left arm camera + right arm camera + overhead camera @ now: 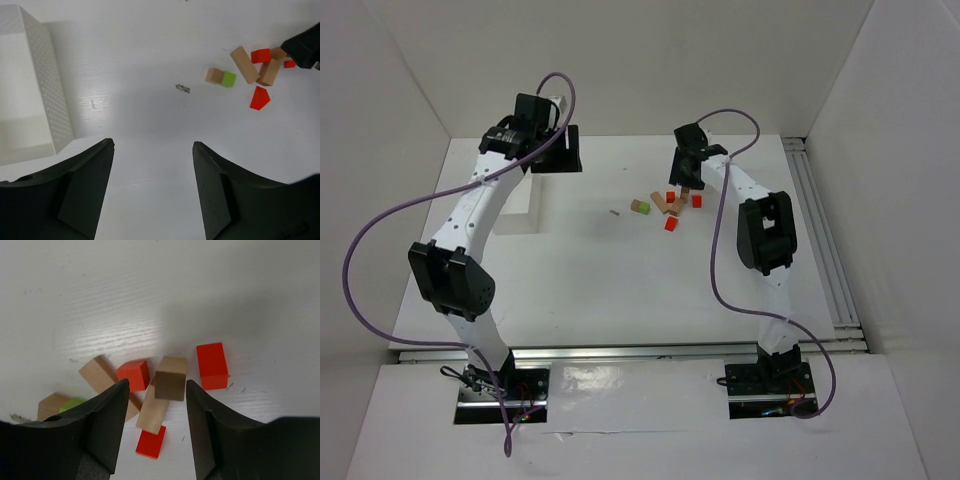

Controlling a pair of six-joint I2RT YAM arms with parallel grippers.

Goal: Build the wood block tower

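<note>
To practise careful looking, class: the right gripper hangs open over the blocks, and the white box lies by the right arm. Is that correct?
No. The right gripper does hang open over the blocks, but the white box lies by the left arm, not the right, as the top view shows.

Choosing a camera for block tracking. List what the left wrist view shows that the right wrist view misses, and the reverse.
Left wrist only: the white box, a dark speck on the table, the open left gripper. Right wrist only: the right gripper seen open, a tan block in line with its gap. Both: the green block, red blocks and tan blocks, scattered.
</note>
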